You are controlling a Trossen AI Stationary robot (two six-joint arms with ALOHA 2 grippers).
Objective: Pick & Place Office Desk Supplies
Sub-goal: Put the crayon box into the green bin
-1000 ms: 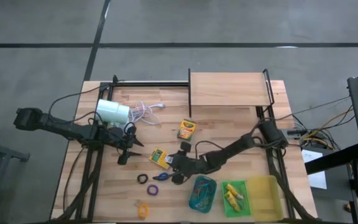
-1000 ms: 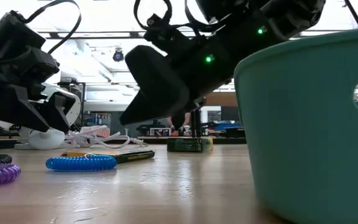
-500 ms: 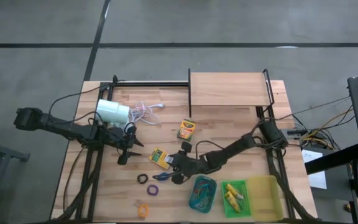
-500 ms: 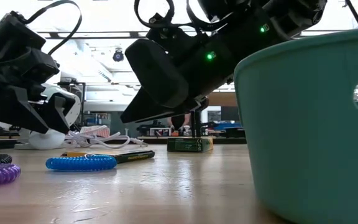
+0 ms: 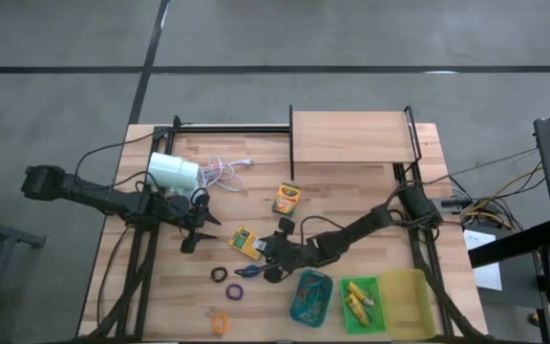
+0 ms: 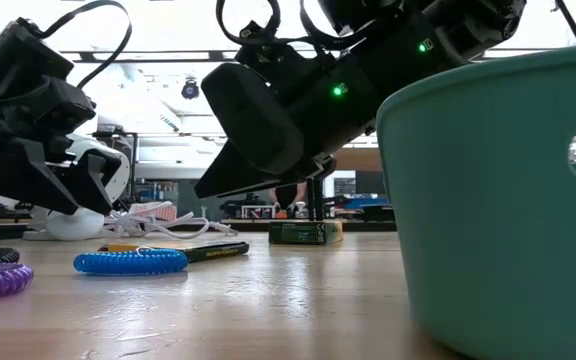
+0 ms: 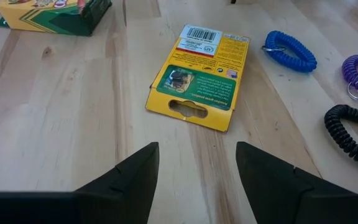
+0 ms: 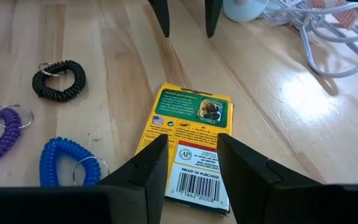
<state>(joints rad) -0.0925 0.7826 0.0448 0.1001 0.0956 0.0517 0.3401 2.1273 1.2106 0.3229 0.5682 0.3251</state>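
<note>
Though hovering low over the pale wooden tabletop (image 5: 351, 205), right hand (image 5: 264, 256) grips nothing; flat yellow-and-green cardboard crayon box (image 5: 244, 240) just beside it. Low view: blue coiled plastic loop (image 6: 130, 261) lying flat. Left wrist: left hand (image 7: 196, 163) open, empty. Right wrist: fingers (image 8: 146, 165) parted, straddling box end; risk judged: shallow bite, box sliding away.

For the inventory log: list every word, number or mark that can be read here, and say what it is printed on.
"PROOF OF PURCHASE": flat crayon box, above its barcode, right wrist view.
"71662 00008": under that barcode; last digits uncertain.
"AP" seal: same box, beside the barcode.
Fine print on this box's yellow and green panels: too small to read.
Second crayon box, left wrist view: lettering too blurred to read.
Coil loops, trays: no text visible.
</note>
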